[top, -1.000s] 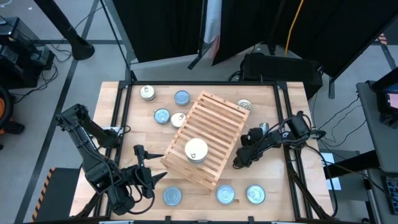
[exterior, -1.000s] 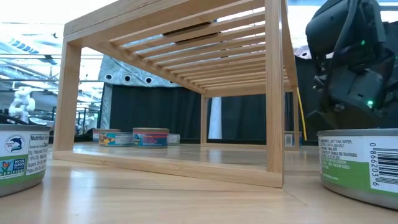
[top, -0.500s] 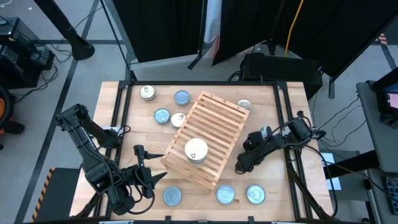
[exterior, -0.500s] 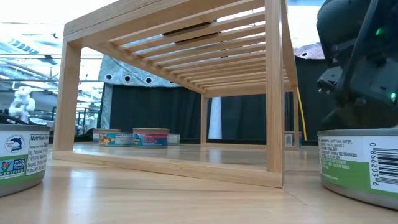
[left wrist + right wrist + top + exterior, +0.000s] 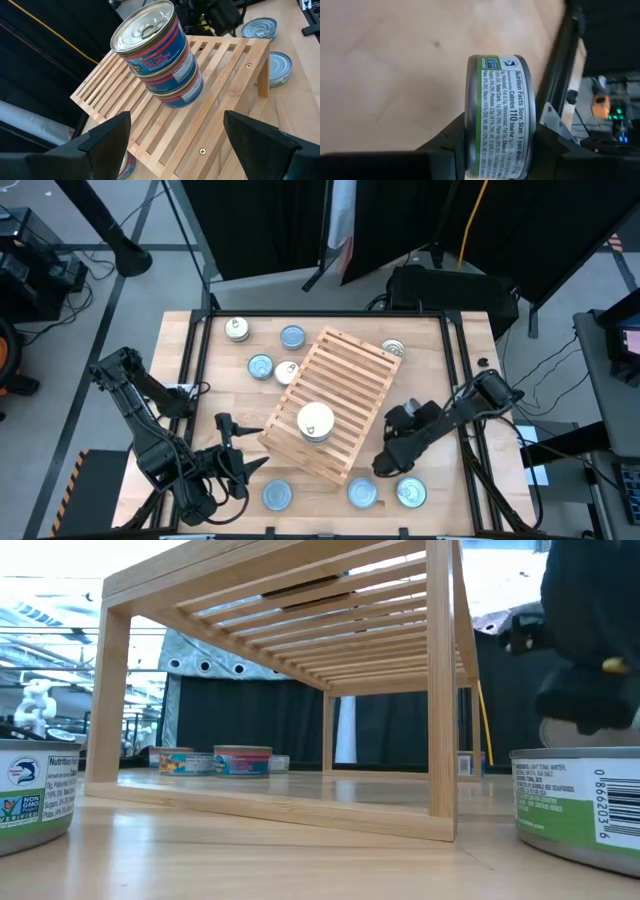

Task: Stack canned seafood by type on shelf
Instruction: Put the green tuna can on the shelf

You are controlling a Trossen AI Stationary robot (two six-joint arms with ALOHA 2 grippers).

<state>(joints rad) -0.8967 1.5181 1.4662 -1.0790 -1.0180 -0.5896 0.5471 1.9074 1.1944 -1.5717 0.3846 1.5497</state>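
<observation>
A stack of three tins (image 5: 161, 57) with red and blue labels stands on the slatted wooden shelf (image 5: 345, 380), toward its near end; from above only its pale pull-tab top (image 5: 316, 421) shows. The shelf sits askew in the middle of the worktop (image 5: 440, 370). Along the near edge lie three loose tins: one at the left (image 5: 276, 496), one in the middle (image 5: 362, 493) and one at the right (image 5: 411, 494). On the far left side are four more (image 5: 237, 329) (image 5: 292, 336) (image 5: 260, 366) (image 5: 287, 372), and a silver-topped one (image 5: 393, 350) lies just beside the shelf's far right corner.

The right tool (image 5: 387, 462) hangs near the shelf's near right corner, just above the two right-hand tins at the near edge. Its fingers (image 5: 440, 150) are closed partway on a green-labelled tin (image 5: 500, 117), gripping it across its flat faces.

The left tool (image 5: 243, 450) waits at the near left of the worktop, fingers (image 5: 107, 135) spread wide and holding nothing, facing the shelf.
</observation>
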